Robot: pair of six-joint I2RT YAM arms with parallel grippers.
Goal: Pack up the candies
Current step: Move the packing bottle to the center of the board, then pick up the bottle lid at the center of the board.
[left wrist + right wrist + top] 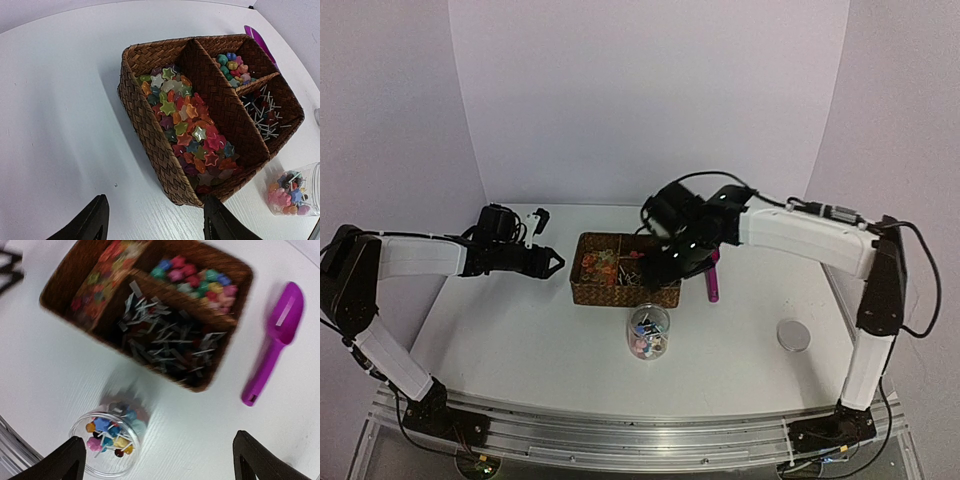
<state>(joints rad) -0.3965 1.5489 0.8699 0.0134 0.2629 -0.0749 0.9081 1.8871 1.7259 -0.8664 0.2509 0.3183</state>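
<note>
A brown wicker basket [610,297] with three compartments holds the candies: star-shaped ones [192,125], round coloured ones [232,67] and silvery stick-like ones [265,112]. A clear jar [648,333] stands in front of it with a few mixed candies [107,440] inside. A magenta scoop [713,280] lies on the table right of the basket. My left gripper [552,264] is open and empty just left of the basket; in its wrist view [156,222] the basket's near corner lies between the jaws. My right gripper [655,272] hovers open and empty over the basket's right front; in its wrist view [160,460] the jar is by the left finger.
A round grey lid [793,335] lies on the white table at the right. The basket [232,330] and the scoop [275,340] lie apart. The jar also shows in the left wrist view [295,192]. White walls close the back and sides.
</note>
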